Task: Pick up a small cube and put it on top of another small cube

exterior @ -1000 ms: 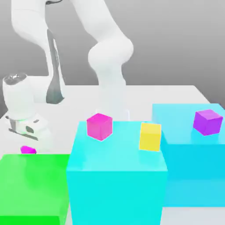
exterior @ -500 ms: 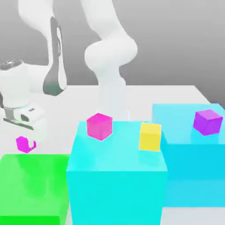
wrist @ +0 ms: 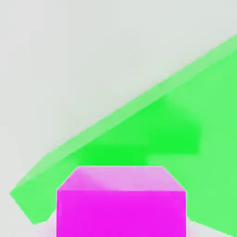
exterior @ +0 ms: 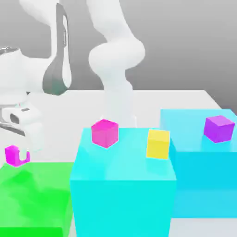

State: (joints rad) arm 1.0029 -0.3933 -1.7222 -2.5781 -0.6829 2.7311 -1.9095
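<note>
The small cube (exterior: pixel 13 155), bright fuchsia-magenta, hangs in the air at the exterior view's left, just above the far edge of the big green block (exterior: pixel 32 194). My gripper (exterior: pixel 17 156) is shut on it, with one white finger (exterior: pixel 36 136) showing beside it. In the hand view the small cube (wrist: pixel 121 203) sits close between the jaws, with the green block (wrist: pixel 194 139) below it. A deeper rose-pink cube (exterior: pixel 105 133) rests on the near cyan block (exterior: pixel 122 185).
A yellow cube (exterior: pixel 158 144) stands on the same cyan block, towards the exterior view's right. A violet-purple cube (exterior: pixel 218 128) sits on the farther cyan block (exterior: pixel 203 162). The white table (exterior: pixel 185 99) runs behind the blocks, where my arm's base stands.
The gripper closed on the small cube low behind the green block, then lifted it and drifted towards the exterior view's left. The other cubes have not moved.
</note>
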